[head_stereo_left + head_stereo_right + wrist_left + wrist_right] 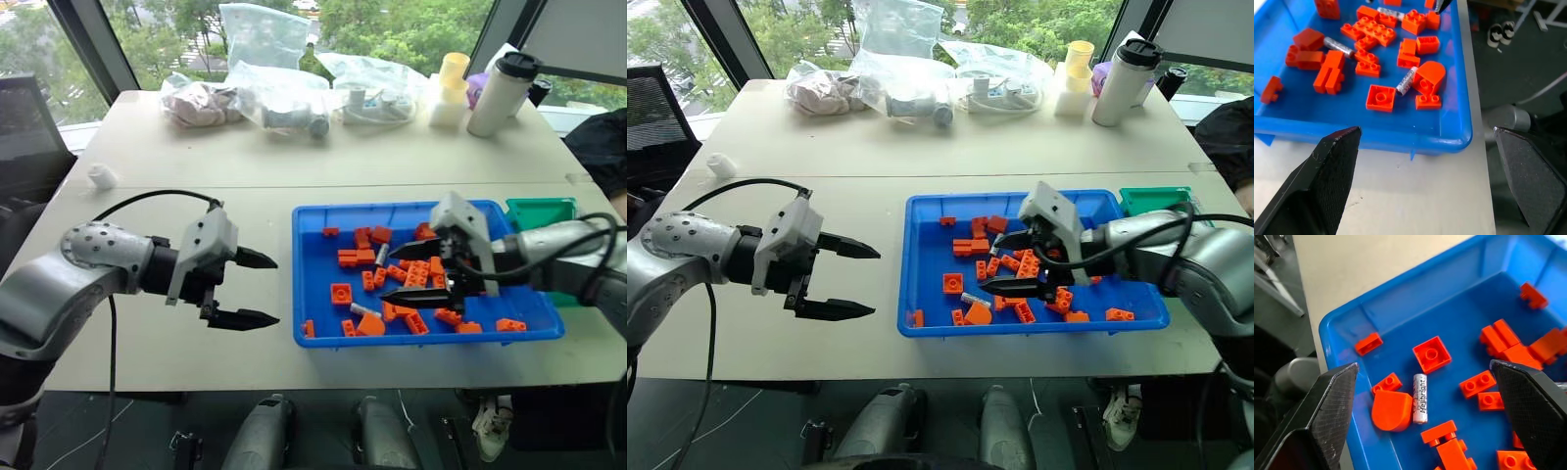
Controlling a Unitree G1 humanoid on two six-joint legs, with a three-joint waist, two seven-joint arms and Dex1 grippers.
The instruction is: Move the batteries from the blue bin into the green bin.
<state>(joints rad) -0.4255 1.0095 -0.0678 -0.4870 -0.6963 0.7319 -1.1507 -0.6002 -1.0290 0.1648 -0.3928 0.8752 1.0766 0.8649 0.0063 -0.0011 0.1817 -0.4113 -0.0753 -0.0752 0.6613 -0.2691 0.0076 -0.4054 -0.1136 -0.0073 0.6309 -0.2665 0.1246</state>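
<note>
The blue bin (315, 282) lies on the table's right half, strewn with orange bricks. Among them lie the batteries, small silver cylinders: one (1420, 398) beside a rounded orange brick near the bin's front, seen again as the battery (364, 310), and two more batteries (1338, 47) (1390, 12) further in. My right gripper (387, 274) hovers open over the middle of the bin, pointing left, with nothing between its fingers. Left of the bin, above bare table, my left gripper (276, 291) is open and empty, pointing at the bin. The green bin (541, 211) stands against the blue bin's far right corner.
Clear plastic bags (284, 93) of parts line the table's back edge, with a white tumbler (502, 93) and stacked yellow cups (451, 88) at the back right. A small white object (102, 176) sits at the far left. The table's front edge runs just below the blue bin.
</note>
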